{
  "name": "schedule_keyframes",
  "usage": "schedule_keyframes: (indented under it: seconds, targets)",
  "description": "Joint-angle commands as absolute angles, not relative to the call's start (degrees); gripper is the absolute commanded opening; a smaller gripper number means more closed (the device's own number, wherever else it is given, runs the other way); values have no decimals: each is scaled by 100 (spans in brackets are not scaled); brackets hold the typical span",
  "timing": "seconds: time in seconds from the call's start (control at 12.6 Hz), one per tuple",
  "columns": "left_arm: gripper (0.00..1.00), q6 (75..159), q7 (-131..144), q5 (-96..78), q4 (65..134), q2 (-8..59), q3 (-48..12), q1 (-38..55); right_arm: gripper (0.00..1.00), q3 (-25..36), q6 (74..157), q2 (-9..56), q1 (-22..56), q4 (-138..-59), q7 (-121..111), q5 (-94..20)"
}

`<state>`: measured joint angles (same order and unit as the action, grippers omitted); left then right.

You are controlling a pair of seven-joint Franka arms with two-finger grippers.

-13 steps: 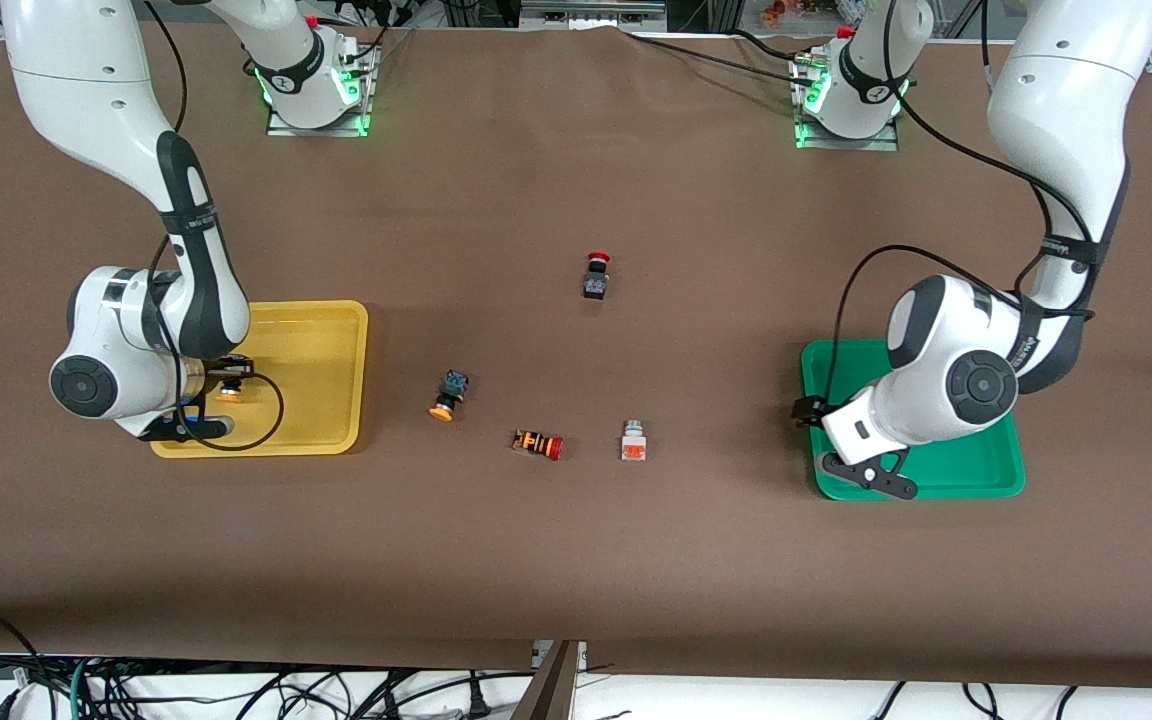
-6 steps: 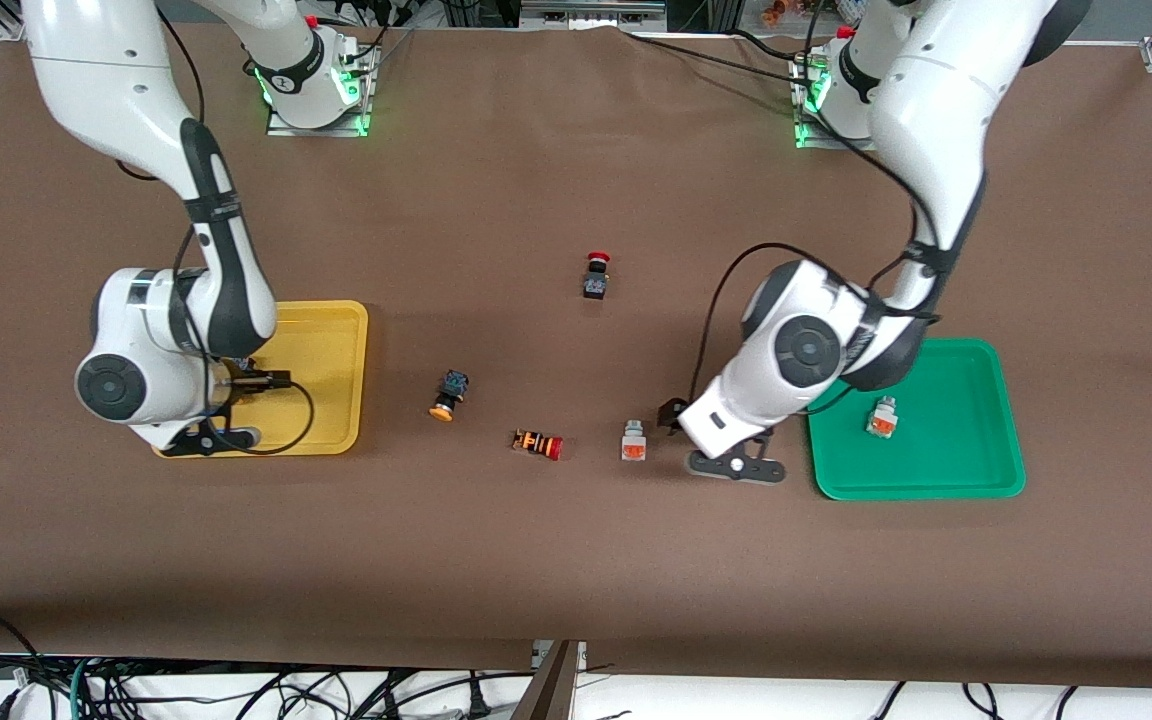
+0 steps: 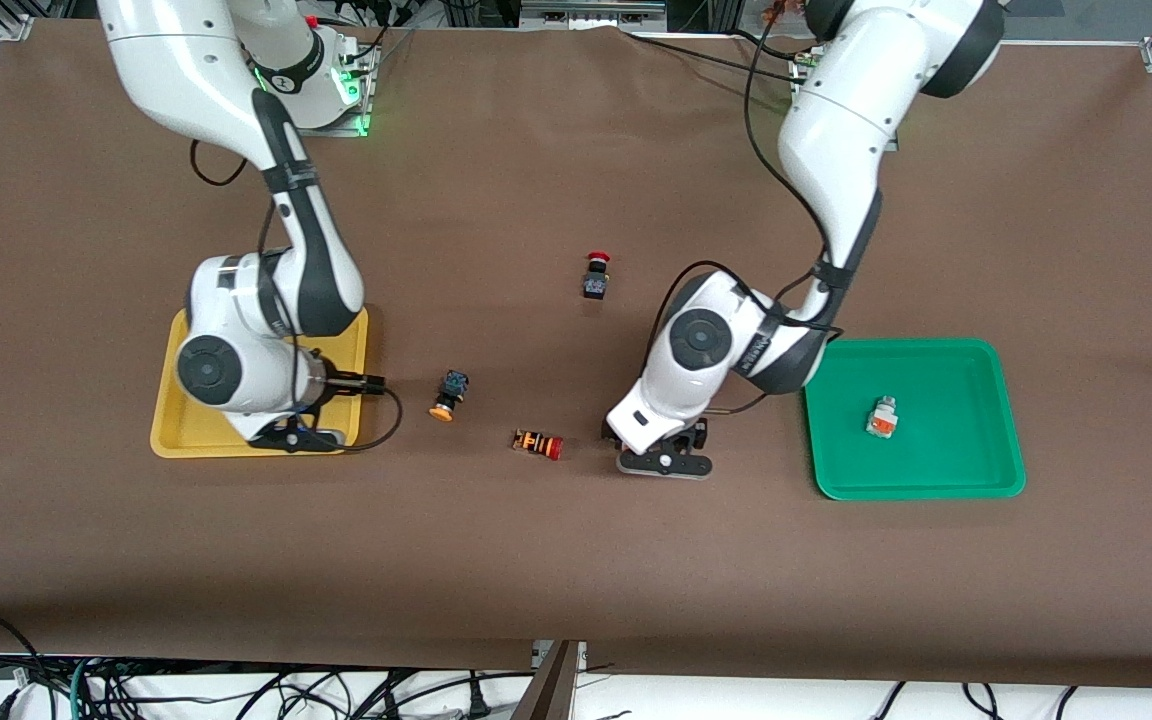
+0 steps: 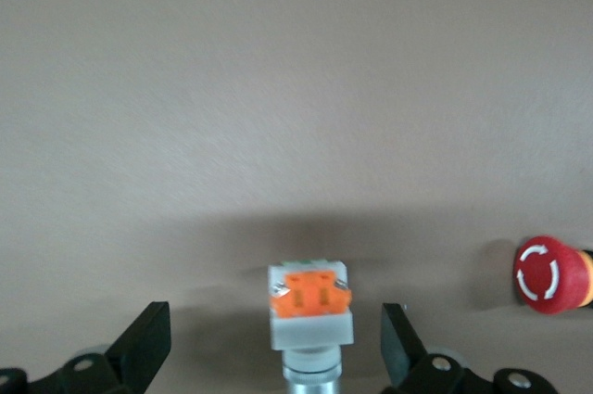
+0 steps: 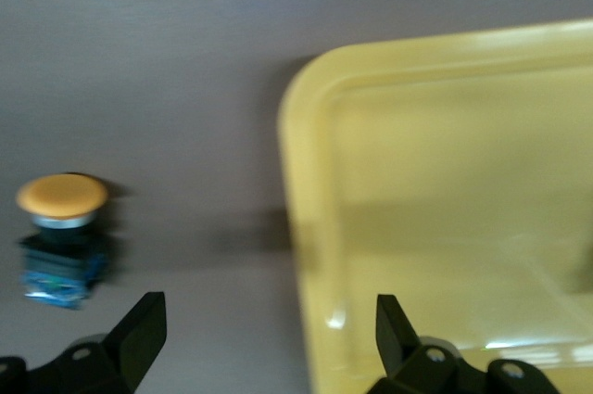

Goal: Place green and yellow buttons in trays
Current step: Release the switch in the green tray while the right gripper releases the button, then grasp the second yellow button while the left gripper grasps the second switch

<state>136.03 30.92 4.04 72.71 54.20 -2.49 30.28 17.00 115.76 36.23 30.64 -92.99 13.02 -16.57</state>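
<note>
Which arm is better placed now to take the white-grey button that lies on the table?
The left. The left gripper hangs open right over the white-grey button, one finger on each side. The right gripper is open at the yellow tray.

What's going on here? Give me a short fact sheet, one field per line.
Left gripper: open, over the white-grey button on the table
Right gripper: open, over the yellow tray rim
Green tray: holds one white-grey button
Orange-capped button: on the table beside the yellow tray
Red-capped buttons: on the table, untouched
</note>
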Motion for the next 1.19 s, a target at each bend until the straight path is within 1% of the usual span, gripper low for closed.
schedule_keyframes:
  seconds: [0.0, 0.08, 0.16, 0.24, 0.32, 0.4, 0.63, 0.79, 0.87, 0.95, 1.03, 1.11]
  targets:
    - [93, 13771, 3296, 501, 7031, 5695, -62, 3217, 100, 1740, 11916, 3708, 3462, -9237, 2150, -1872]
    - [53, 13799, 3296, 501, 7040, 5713, -62, 3217, 100, 1723, 12144, 3805, 3663, -9237, 2449, -1889]
    - [23, 13799, 3244, 527, 7040, 5713, -62, 3208, 100, 1714, 12329, 3893, 3804, -9237, 2704, -1907]
    - [10, 13799, 3226, 527, 7040, 5704, -62, 3191, 100, 1714, 12496, 3954, 3927, -9237, 2933, -1907]
    - [2, 13790, 3234, 527, 7040, 5669, -62, 3190, 100, 1714, 12576, 3999, 4007, -9237, 3083, -1907]
    - [0, 13720, 3226, 527, 7040, 5625, -53, 3147, 100, 1705, 12655, 4043, 4051, -9237, 3155, -1907]
    - [0, 12949, 2822, 493, 7031, 5310, -35, 2998, 100, 1627, 13050, 4279, 4060, -9237, 3164, -1960]
    - [0, 12588, 2551, 510, 7031, 5055, -79, 2682, 100, 1591, 13253, 4429, 4096, -9246, 3208, -1995]
    - [0, 12255, 2175, 501, 7040, 4906, -79, 2550, 92, 1591, 13280, 4447, 4096, -9246, 3312, -1995]
    - [0, 11878, 1771, 501, 7040, 4730, -79, 2401, 52, 1591, 13263, 4447, 4096, -9246, 3340, -1986]
    - [0, 11543, 1436, 501, 7031, 4589, -53, 2312, 28, 1591, 13254, 4439, 4096, -9237, 3288, -1986]
    - [0, 11262, 1041, 518, 7040, 4475, -44, 2155, 15, 1591, 13237, 4421, 4096, -9237, 3244, -1986]
